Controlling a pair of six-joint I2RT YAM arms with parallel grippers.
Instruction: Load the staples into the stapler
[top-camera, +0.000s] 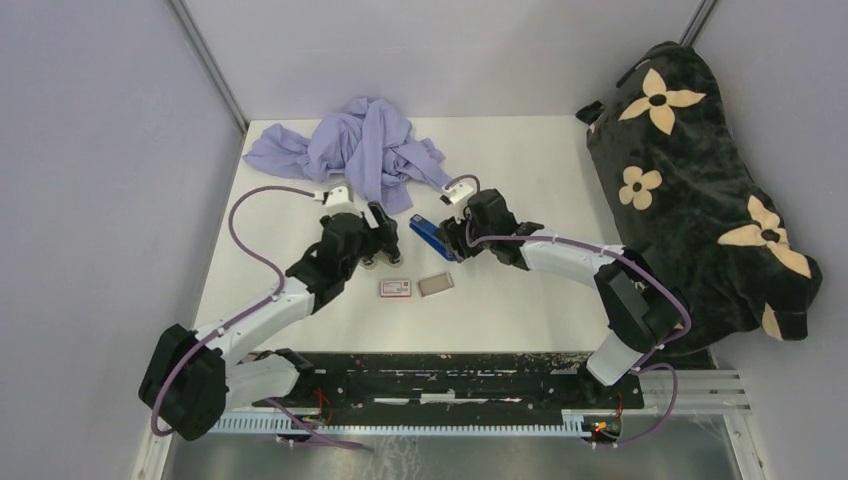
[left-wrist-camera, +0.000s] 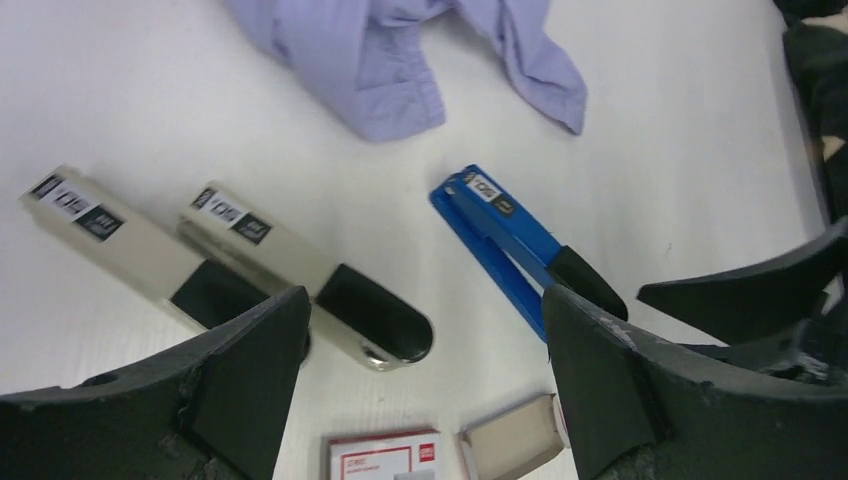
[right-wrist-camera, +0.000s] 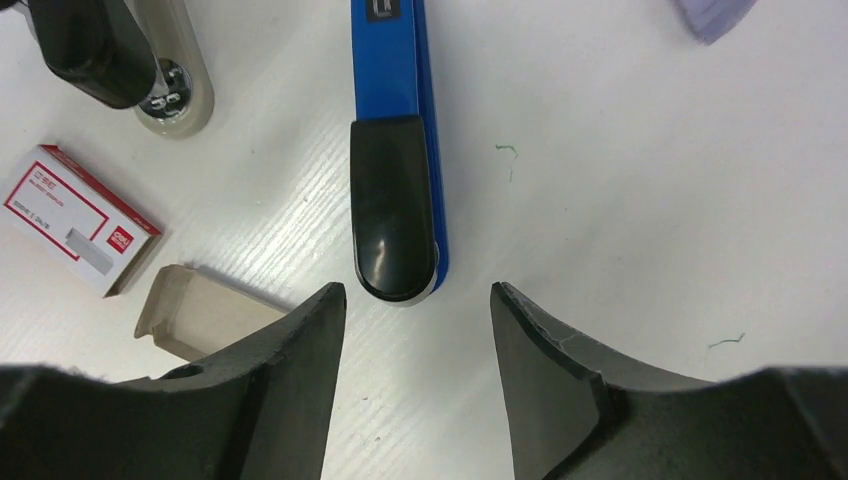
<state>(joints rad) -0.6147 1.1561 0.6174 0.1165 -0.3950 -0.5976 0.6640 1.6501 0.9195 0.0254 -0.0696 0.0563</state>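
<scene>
While our left claw (left-wrist-camera: 422, 312) and right claw (right-wrist-camera: 418, 293) gape released, the staples' grey-beige tray (right-wrist-camera: 195, 315) lies beside its red-and-white box (right-wrist-camera: 80, 215).

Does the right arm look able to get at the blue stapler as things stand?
Likely yes: the right gripper is open, and the blue stapler lies just ahead of its fingers, nothing between.

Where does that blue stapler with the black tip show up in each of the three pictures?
Top external: blue stapler with black tip, mid-table, slightly above centre.
Left wrist: right of centre.
Right wrist: top centre.
Shared landmark: red-and-white cardboard box.
</scene>
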